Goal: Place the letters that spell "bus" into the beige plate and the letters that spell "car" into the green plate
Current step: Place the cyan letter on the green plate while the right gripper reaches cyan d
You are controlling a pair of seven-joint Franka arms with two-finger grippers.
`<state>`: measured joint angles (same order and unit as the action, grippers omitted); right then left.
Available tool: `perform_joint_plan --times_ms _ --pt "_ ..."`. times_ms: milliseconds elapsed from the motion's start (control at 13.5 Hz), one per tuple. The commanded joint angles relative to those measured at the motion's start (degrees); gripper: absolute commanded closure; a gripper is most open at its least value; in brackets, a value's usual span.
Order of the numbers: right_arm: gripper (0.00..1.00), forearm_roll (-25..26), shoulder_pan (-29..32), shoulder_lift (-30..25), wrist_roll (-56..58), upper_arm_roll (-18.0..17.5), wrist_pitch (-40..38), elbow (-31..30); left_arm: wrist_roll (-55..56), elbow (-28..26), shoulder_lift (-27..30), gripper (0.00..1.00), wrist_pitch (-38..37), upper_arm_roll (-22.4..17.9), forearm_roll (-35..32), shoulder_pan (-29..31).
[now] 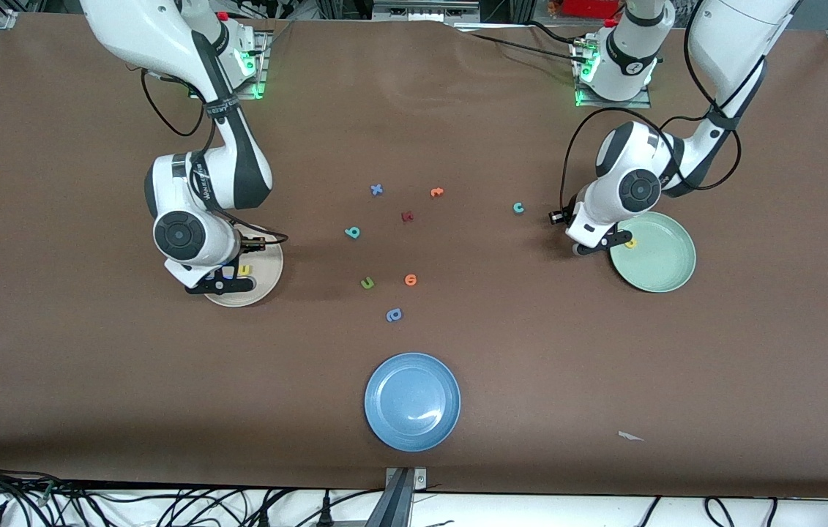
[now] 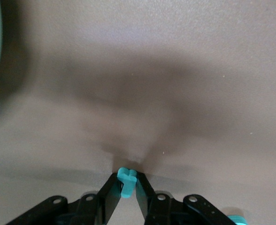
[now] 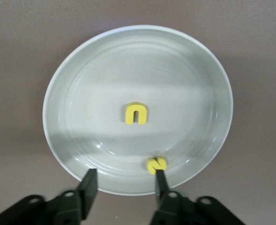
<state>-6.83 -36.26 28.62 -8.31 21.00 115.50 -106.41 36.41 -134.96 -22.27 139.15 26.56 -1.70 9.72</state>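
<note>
Left gripper [image 2: 126,185] pinches teal r [image 2: 126,180]; right gripper [image 3: 124,180] spread over beige plate [image 3: 63,93] holding u [image 3: 136,114], s [image 3: 156,164]; b [image 1: 353,233], c [image 1: 519,208] remain mid-frame.

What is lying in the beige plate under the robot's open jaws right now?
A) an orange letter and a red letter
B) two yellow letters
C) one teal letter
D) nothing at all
B: the right wrist view shows a yellow u near the middle of the beige plate and a second yellow letter by its rim, under the open right gripper.
</note>
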Motion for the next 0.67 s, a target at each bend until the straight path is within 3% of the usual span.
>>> perform_joint_plan --times_ms 0,222,370,593 --pt "0.00 -0.55 -0.74 -1.37 -2.39 -0.52 -0.02 0.59 0.50 -0.48 -0.59 0.87 0.42 -0.19 1.08 -0.67" --pt "0.02 -0.91 -4.60 -1.29 -11.78 -2.71 1.99 1.20 0.33 0.14 1.08 0.91 -0.37 -0.19 1.08 -0.58" --pt "0.08 -0.91 -6.18 -0.85 -22.30 -6.21 5.94 0.94 -0.20 1.28 4.06 0.94 -2.73 -0.19 1.08 0.12" --pt "0.08 -0.91 -6.98 -0.06 -41.02 -11.23 14.63 -1.07 -3.78 8.55 5.48 0.96 -15.26 -0.28 0.64 3.44"
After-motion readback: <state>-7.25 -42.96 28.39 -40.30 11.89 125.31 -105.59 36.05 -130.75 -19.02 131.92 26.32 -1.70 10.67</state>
